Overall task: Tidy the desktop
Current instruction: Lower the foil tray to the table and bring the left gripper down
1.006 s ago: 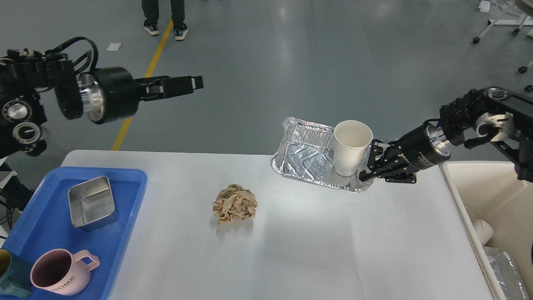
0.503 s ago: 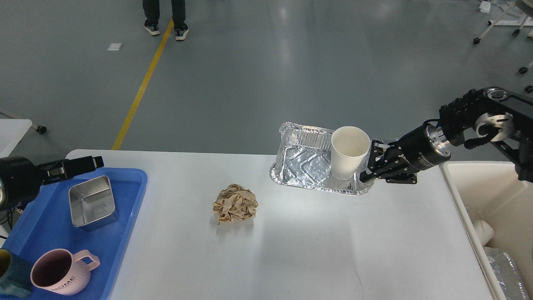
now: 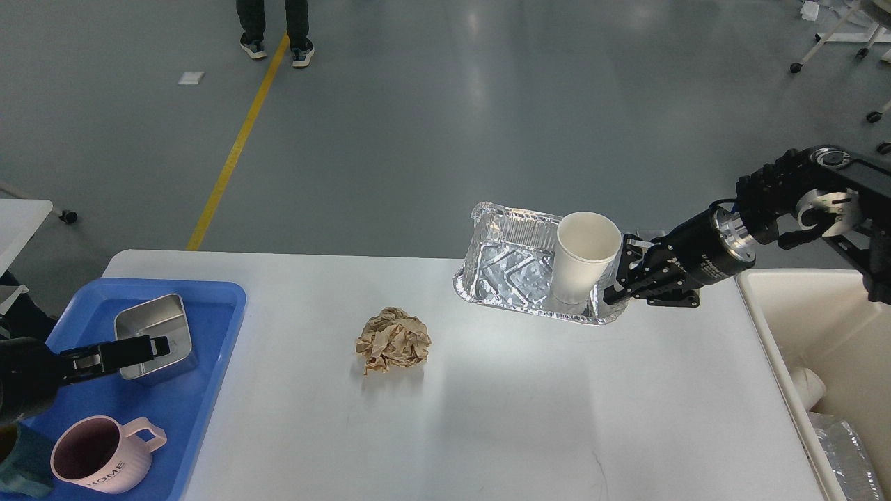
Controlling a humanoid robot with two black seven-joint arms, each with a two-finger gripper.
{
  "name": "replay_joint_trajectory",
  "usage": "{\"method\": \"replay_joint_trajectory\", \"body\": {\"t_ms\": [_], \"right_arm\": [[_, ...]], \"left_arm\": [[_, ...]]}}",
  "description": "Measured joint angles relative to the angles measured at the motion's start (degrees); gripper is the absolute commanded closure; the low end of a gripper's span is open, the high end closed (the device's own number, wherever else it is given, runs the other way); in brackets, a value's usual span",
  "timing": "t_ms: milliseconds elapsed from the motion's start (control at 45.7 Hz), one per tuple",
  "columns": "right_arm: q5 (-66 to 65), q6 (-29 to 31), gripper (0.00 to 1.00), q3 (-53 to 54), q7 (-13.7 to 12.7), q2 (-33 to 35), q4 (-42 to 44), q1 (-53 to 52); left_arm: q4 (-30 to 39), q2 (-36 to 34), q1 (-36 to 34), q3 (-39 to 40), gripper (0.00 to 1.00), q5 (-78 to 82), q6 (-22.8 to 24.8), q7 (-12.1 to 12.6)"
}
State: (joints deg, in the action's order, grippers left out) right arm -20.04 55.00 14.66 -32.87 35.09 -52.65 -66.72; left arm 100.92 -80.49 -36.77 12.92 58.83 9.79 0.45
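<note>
Head view, left to right: left gripper [image 3: 161,344] above blue tray [image 3: 216,327] at desktop [image 3: 501,417] left edge, fingers' state impossible to tell (dark, seen edge-on); crumpled brown paper [image 3: 393,341] mid-desktop; foil container [image 3: 515,275] holding white paper cup [image 3: 583,257] near far edge, right gripper [image 3: 616,291] pinching container's rim; beige bin [image 3: 800,327] off right edge.

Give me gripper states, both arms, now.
Left gripper: over the blue tray, holding nothing; open or shut cannot be told.
Right gripper: shut on the foil tray rim, paper cup standing in it.
</note>
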Motion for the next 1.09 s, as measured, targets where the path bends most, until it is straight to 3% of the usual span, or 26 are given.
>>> {"method": "replay_joint_trajectory", "body": {"t_ms": [197,372,700,1093], "right_arm": [[0.0,0.0,1.0,0.0,0.0,0.1,0.0,0.2],[0.0,0.0,1.0,0.1,0.0,0.2,0.0,0.6],[0.0,0.0,1.0,0.1,0.0,0.3,-0.4,0.7],[-0.1,0.0,1.0,-0.1,0.0,0.2,-0.4,0.1]], "left_arm": [[0.0,0.6,0.1,0.0,0.05,0.0,-0.8,-0.6],[-1.3,3.8,0.1,0.0,0.04,-0.3,-0.1,0.5],[-11.2,20.7,-1.5,0.1,0.03,0.7,-4.3,2.3],[-30.7,41.0,-9.0,-0.4,0.03,7.4,2.7,1.4]]}}
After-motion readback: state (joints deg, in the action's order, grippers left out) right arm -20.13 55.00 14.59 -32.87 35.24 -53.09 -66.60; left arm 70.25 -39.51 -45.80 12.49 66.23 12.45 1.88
